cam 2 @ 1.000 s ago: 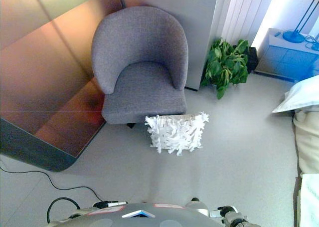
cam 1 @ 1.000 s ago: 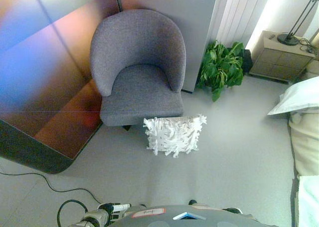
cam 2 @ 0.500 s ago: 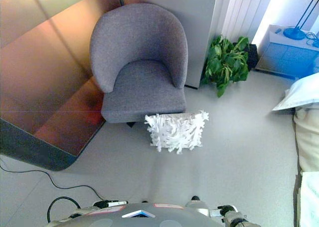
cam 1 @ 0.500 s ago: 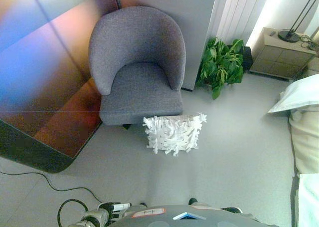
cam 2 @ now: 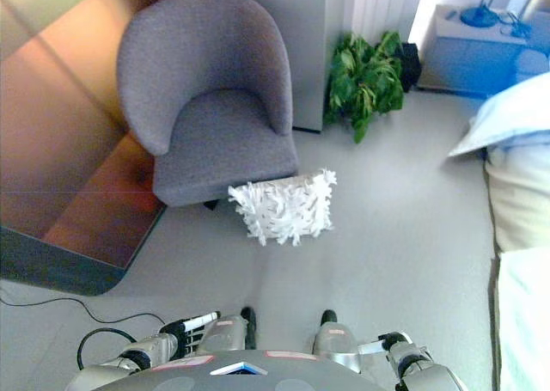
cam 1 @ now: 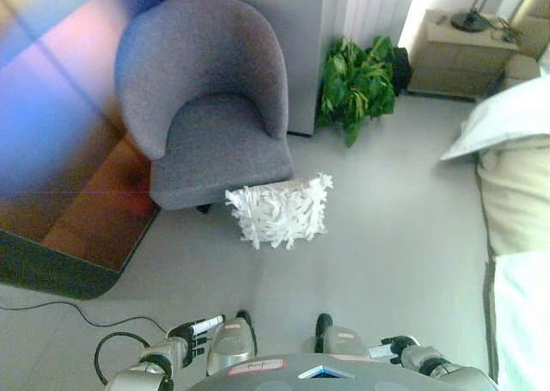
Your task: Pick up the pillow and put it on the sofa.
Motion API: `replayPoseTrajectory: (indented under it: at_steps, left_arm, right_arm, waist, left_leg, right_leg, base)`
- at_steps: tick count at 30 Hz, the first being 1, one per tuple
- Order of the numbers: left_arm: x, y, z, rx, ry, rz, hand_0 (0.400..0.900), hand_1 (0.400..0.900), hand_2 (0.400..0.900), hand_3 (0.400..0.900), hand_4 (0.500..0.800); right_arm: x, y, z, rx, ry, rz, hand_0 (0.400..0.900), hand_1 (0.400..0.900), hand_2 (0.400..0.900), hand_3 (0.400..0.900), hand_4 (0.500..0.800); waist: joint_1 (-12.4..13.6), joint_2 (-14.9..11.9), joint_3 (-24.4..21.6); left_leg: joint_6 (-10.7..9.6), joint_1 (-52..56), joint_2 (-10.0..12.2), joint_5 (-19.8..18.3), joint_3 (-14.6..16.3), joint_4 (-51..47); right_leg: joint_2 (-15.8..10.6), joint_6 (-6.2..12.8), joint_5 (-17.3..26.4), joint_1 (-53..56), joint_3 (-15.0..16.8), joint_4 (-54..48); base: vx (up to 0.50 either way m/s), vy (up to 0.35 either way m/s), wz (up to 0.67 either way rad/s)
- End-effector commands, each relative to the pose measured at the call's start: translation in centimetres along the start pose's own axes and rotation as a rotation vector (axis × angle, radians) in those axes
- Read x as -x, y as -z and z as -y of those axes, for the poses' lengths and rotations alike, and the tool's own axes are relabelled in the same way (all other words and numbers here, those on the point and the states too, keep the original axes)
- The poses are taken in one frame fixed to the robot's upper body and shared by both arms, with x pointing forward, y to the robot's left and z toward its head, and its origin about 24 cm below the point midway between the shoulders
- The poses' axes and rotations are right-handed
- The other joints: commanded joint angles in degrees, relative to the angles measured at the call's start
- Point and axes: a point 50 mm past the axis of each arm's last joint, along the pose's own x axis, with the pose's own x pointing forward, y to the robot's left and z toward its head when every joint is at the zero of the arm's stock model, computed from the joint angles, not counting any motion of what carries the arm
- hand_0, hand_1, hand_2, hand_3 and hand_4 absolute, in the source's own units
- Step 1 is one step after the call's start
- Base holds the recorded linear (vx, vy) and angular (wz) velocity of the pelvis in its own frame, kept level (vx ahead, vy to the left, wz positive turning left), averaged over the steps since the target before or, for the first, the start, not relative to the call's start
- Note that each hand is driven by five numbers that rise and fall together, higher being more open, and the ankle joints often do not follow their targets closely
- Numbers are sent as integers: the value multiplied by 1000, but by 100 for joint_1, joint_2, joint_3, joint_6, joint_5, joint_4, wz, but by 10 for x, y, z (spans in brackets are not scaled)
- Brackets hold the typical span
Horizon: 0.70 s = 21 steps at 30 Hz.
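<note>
On the floor against the grey sofa (cam 1: pixel 206 107), white pillow (cam 1: pixel 278 212); left hand (cam 2: pixel 191 326) fingers straight; no legible writing.

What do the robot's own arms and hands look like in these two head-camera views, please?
Only the bottom edge shows them. The left arm is silver-grey, ending in a dark left hand with white-tipped fingers. The right arm is silver-grey too, with a dark ringed wrist; the right hand itself is dark with white-tipped fingers, like the left.
</note>
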Motion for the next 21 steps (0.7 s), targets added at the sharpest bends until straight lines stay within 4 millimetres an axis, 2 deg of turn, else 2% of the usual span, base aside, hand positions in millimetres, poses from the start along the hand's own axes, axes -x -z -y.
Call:
replayPoseTrajectory:
  at_steps: [1,5,6,8,11,12,14,16,17,19,20,21]
  left_arm:
    - [4,64,-16,-24,-43,-203,900,900,900,900,800]
    - [4,67,-15,-4,-47,-205,900,900,900,900,800]
    - [4,67,-16,4,-50,-207,900,900,900,900,800]
    - [5,68,-19,21,-59,-210,900,900,900,900,800]
    - [5,62,-26,18,-73,-195,900,900,900,900,800]
    - [5,59,-28,18,-78,-191,900,900,900,900,800]
    - [5,51,-30,9,-83,-179,900,900,900,900,800]
    - [5,45,-32,-10,-93,-171,900,900,900,900,800]
    - [5,41,-34,-25,-96,-160,900,900,900,900,800]
    - [5,35,-37,-48,-100,-148,900,900,900,900,800]
    - [5,31,-38,-66,-105,-140,900,900,900,900,800]
    - [5,26,-40,-80,-110,-132,900,900,900,900,800]
  right_arm:
    - [1,-11,-1,32,9,46,900,900,900,900,800]
    - [1,-11,-5,49,8,60,900,900,900,900,800]
    - [1,-13,-8,49,6,67,900,900,900,900,800]
    - [2,-17,-11,54,7,78,900,900,900,900,800]
    - [2,-21,-15,52,-5,96,900,900,900,900,800]
    - [3,-24,-14,55,-2,106,900,900,900,900,800]
    - [4,-31,-15,53,-2,124,900,900,900,900,800]
    - [5,-34,-17,43,0,142,900,900,900,900,800]
    - [5,-35,-17,36,1,151,900,900,900,900,800]
    - [5,-35,-17,39,7,164,900,900,900,900,800]
    - [5,-33,-16,49,21,173,900,900,900,900,800]
    - [5,-33,-16,62,33,179,900,900,900,900,800]
  waist:
    - [162,-591,449]
    - [225,-530,338]
    - [266,-542,278]
    - [348,-555,210]
    - [443,-600,129]
    - [490,-658,87]
    - [542,-808,2]
    - [580,-915,-73]
    - [556,-939,-100]
    - [470,-954,-109]
    - [384,-914,-105]
    - [298,-888,-77]
  left_leg:
    - [-82,-478,-219,1703,171,-565]
    - [-43,-498,-191,1567,541,-542]
    - [5,-482,-261,1449,517,-563]
    - [35,-485,-371,1426,256,-504]
    - [101,-768,-421,1343,177,179]
    - [206,-891,-514,1211,137,555]
    - [461,-898,-680,932,238,775]
    - [676,-836,-838,778,281,786]
    - [805,-746,-931,680,277,762]
    - [958,-568,-1075,539,246,724]
    - [1048,-408,-1148,442,166,679]
    - [1103,-281,-1198,360,129,674]
  right_leg:
    - [-631,388,-33,1821,230,-2340]
    - [-728,447,-468,2209,193,-2167]
    - [-796,499,-523,2259,212,-2097]
    - [-869,566,-662,2346,322,-1932]
    - [-989,636,-869,2544,385,-1695]
    - [-1137,723,-825,2635,389,-1561]
    - [-1398,882,-435,2660,315,-1260]
    - [-1658,961,194,2569,291,-753]
    - [-1800,984,653,2387,328,-227]
    - [-1894,971,981,2016,441,458]
    - [-1870,902,1103,1590,533,934]
    - [-1792,798,1044,1199,580,1136]
  base:
    - [414,147,-14]
    - [396,167,3]
    - [472,192,-12]
    - [476,194,-15]
    - [442,201,13]
    - [368,201,17]
    - [349,216,18]
    - [272,204,25]
    - [236,188,31]
    - [249,194,46]
    - [292,194,61]
    - [257,117,56]
